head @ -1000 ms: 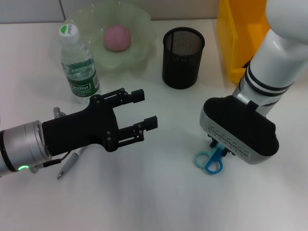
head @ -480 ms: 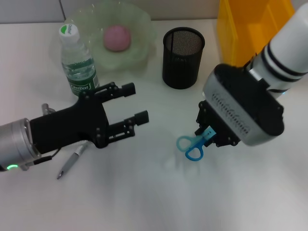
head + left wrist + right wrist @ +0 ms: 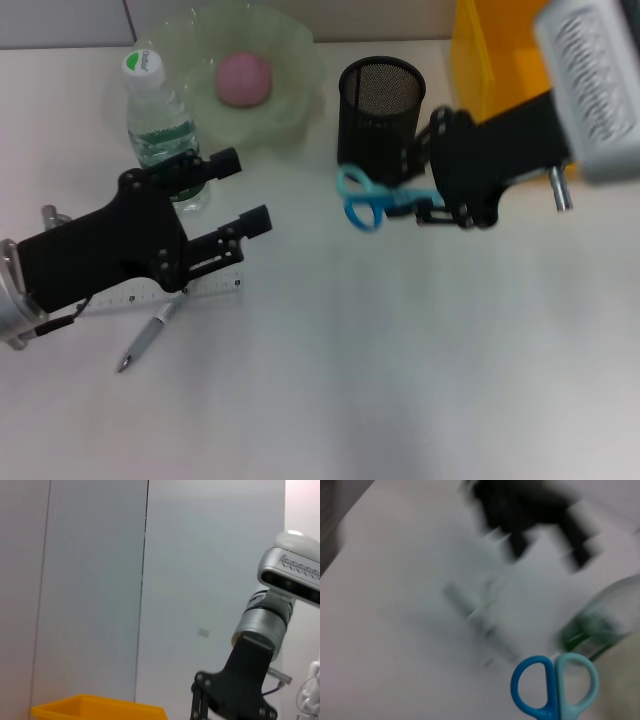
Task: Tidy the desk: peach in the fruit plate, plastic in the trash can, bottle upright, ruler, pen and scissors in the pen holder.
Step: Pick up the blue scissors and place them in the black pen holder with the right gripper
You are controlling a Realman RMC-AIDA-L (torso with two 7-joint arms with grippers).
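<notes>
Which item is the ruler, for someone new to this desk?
Start at the bottle standing beside the green plate. Nearer the robot, under the open left gripper, lies the ruler: a flat pale strip with tick marks. The pen beside it is round and slimmer.

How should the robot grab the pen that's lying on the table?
Probably around the middle of the pen, coming straight down from above. It lies flat on the table, slanted, with its upper end by the ruler, so fingers should close across its thin barrel. The left gripper hovers open nearby; the right gripper is busy holding the scissors.
</notes>
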